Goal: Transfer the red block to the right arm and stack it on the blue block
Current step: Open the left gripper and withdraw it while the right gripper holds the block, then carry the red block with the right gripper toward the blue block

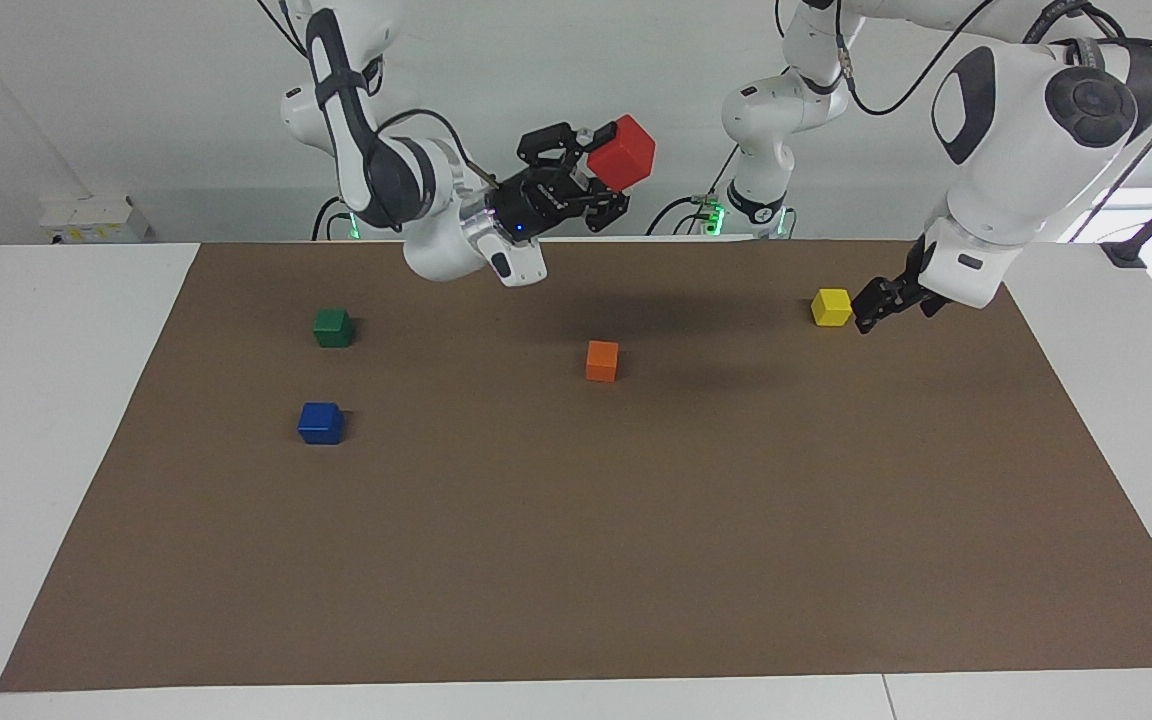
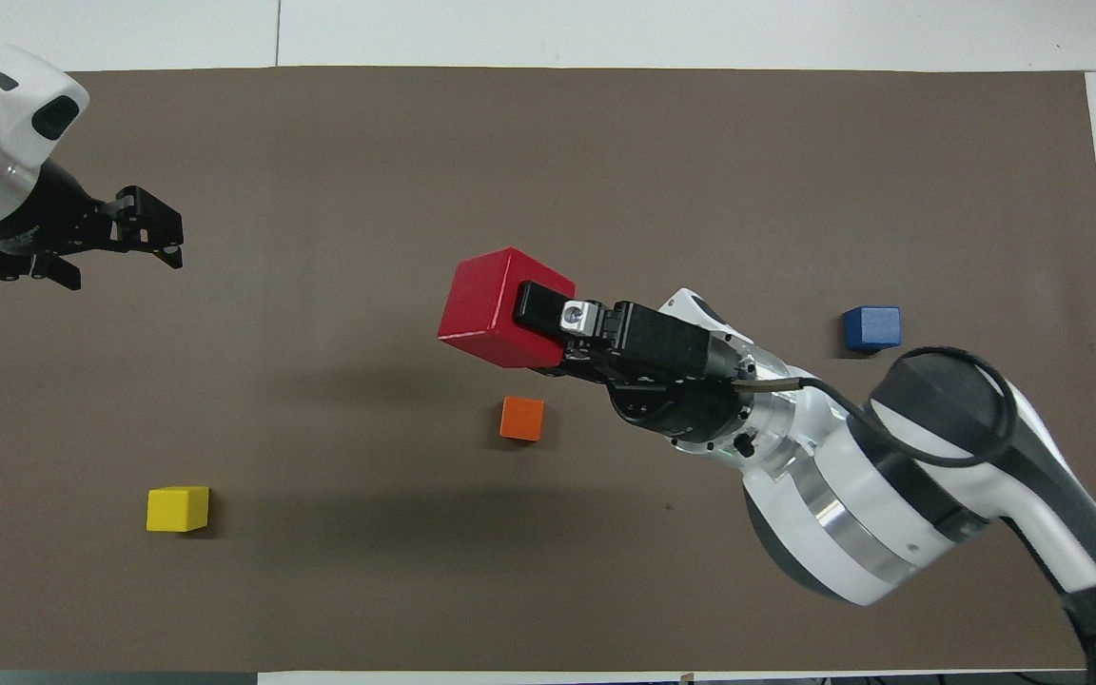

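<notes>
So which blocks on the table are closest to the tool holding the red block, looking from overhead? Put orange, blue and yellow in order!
Measured from the right tool in the overhead view:
1. Orange block, on the mat almost under the tool.
2. Blue block, toward the right arm's end of the table.
3. Yellow block, toward the left arm's end.

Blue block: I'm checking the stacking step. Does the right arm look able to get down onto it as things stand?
Probably yes. The blue block stands alone with nothing on it, at the right arm's end, and the right pincer already holds the red block.
</notes>
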Tool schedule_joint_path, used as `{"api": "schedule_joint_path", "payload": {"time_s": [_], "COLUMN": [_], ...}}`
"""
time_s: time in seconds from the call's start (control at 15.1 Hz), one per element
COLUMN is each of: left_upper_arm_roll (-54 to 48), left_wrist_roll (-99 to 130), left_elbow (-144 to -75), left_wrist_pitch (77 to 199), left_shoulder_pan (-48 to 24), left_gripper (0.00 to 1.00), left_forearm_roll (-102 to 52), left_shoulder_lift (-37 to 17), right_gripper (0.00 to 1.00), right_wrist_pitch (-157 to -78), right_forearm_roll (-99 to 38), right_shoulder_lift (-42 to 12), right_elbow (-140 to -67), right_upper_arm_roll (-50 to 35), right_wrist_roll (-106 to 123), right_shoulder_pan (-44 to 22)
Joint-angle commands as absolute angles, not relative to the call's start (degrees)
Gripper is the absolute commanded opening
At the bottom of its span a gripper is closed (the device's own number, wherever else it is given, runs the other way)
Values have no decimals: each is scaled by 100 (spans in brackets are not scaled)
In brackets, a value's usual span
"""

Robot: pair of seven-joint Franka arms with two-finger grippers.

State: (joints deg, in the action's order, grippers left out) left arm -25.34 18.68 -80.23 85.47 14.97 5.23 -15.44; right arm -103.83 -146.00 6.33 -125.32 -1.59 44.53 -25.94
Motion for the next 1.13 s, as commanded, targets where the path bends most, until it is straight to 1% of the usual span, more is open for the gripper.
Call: {"api": "schedule_joint_path", "payload": {"time_s": [0.0,0.13,0.2,0.27,0.4,0.46,0.53,0.6,0.8,0.86,1.06], "left_upper_arm_roll": [-2085,-1995,-1986,-1934,-1532,-1260,-1161,-1151,-1134,-1134,-1151], "left_wrist_roll": [1811,1889,1864,1855,1837,1828,1811,1811,1758,1723,1757], "left_elbow": [-8495,-9365,-9674,-9781,-9739,-9721,-9747,-9764,-9564,-9388,-9334], "left_wrist_pitch": [8638,9164,9376,9500,9510,9475,9431,9352,9299,9360,9580], "left_shoulder_pan": [1363,1100,1107,1116,933,688,590,580,519,510,335], "left_gripper": [100,100,100,100,100,100,100,100,100,100,100], "left_forearm_roll": [273,272,272,255,-51,-105,-123,-123,-123,-114,-114], "left_shoulder_lift": [-1233,-715,-573,-536,-519,-449,-300,-203,-202,-211,-202], "right_gripper": [0,0,0,0,0,0,0,0,0,0,0], "right_wrist_pitch": [-11571,-12354,-12662,-12883,-13112,-13226,-13306,-13385,-13456,-13456,-13447], "right_forearm_roll": [-14653,-14092,-13819,-13451,-12721,-12387,-11966,-11518,-10401,-9989,-8819], "right_shoulder_lift": [1360,1634,1739,1810,1924,1960,1960,1960,1960,1960,1951], "right_elbow": [-12534,-12288,-12183,-12147,-12146,-12155,-12164,-12181,-12217,-12234,-12252], "right_upper_arm_roll": [-193,-193,-193,-185,-185,-185,-185,-185,-176,-184,-185], "right_wrist_roll": [3800,3237,2982,2805,2480,2418,2347,2207,1943,1864,1583], "right_shoulder_pan": [-2619,-2619,-2619,-2610,-2602,-2602,-2602,-2593,-2523,-2453,-2277]}}
